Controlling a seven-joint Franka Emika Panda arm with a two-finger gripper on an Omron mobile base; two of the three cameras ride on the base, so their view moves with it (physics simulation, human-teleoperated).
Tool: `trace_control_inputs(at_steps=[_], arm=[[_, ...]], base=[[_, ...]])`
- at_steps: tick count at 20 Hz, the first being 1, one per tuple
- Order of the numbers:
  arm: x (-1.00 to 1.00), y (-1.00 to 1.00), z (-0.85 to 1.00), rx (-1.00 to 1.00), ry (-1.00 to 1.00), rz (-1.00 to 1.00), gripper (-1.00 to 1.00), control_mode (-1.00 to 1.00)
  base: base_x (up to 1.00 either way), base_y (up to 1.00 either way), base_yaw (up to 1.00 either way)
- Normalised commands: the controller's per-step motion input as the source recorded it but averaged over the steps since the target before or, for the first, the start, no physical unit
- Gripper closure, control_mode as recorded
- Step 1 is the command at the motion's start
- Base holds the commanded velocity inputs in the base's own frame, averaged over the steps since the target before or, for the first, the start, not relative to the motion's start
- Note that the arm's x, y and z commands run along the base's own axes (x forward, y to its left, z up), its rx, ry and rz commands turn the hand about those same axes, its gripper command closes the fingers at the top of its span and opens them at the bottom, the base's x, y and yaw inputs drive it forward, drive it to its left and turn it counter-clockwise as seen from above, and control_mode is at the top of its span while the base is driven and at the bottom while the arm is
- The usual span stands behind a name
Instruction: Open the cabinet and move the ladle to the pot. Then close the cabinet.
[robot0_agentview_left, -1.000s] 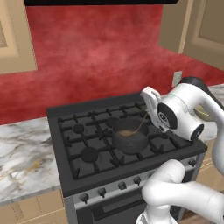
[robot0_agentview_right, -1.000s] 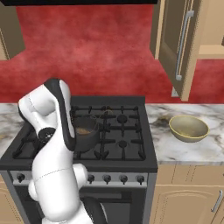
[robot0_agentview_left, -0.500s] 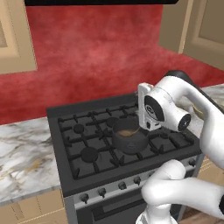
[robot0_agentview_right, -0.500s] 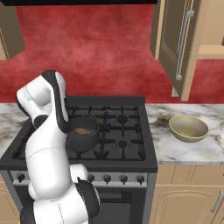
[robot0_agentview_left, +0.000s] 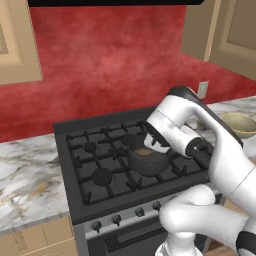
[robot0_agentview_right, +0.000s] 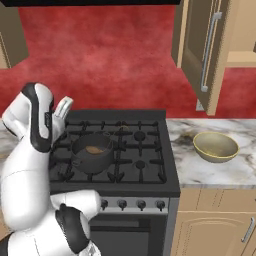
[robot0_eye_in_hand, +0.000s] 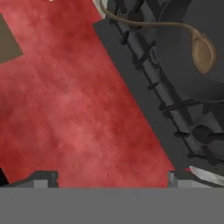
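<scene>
kitchen, gas stove (robot0_agentview_right: 125, 150), wall cabinet (robot0_agentview_right: 202, 50)

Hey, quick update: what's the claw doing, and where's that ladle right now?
Claw's open and empty. Ladle scoop down in pot on stove, handle over the rim. Cabinet door open. Bowl on counter, out of the way.

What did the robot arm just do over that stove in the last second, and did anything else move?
The arm swung left across the stove, away from the pot, the hand turning toward the red wall. The ladle lies with its scoop in the pot, free of the gripper. The pot, the yellowish bowl and the open cabinet door stayed put.
</scene>
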Motion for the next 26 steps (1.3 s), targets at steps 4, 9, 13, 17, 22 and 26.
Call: trace_control_inputs(at_steps=[4,9,13,17,22,26], arm=[[-0.55,0.0,1.0,0.36,0.64,-0.45,-1.0,-1.0],[-0.72,-0.07,1.0,0.36,0.59,-0.39,-1.0,-1.0],[-0.85,-0.07,1.0,0.27,0.42,-0.27,-1.0,-1.0],[-0.72,0.0,1.0,0.15,0.22,-0.15,-1.0,-1.0],[-0.42,0.0,0.99,0.02,0.01,-0.06,-1.0,-1.0],[-0.38,-0.07,0.86,0.0,0.0,-0.06,-1.0,-1.0]], base=[[0.0,0.0,0.0],[0.0,0.0,0.0],[0.0,0.0,0.0],[0.0,0.0,0.0],[0.0,0.0,0.0],[0.0,0.0,0.0]])
